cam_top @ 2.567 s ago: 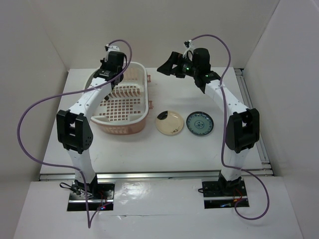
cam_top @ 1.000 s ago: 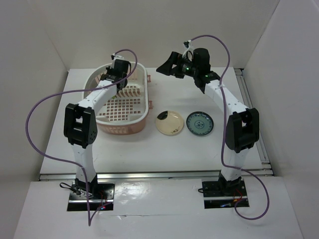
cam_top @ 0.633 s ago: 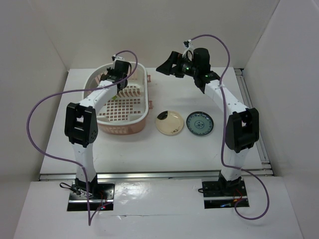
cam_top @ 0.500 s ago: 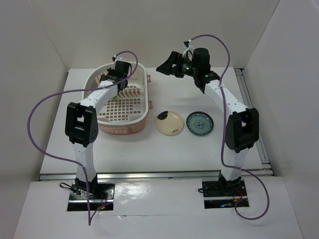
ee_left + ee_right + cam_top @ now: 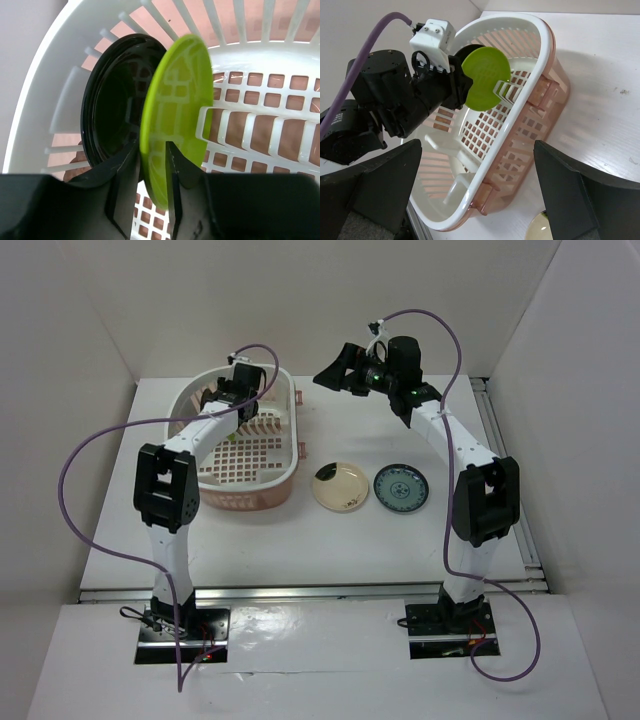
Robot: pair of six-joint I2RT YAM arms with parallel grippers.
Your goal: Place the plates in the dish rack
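Dish rack (image 5: pixel 288 462): it stands on the left half of the table, under the left arm.
Black plate (image 5: pixel 112 110): it stands on edge against the slotted end wall, which keeps it upright.
Lime green plate (image 5: pixel 175 95): on edge just beside the black one, its lower rim down by the first divider (image 5: pixel 210 125), probably so that the dividers can support it.
Left gripper (image 5: pixel 152 155): one finger on each side of the lime plate's upper rim; whether they press it or stand free of it, I cannot tell.
Right gripper (image 5: pixel 330 373): wide open and empty, held high beside the rack, I think to keep out of the way.
Cream plate (image 5: pixel 340 487): flat on the table, right of the rack, not yet loaded.
Blue-green plate (image 5: pixel 402 486): flat just beside the cream one, also waiting.
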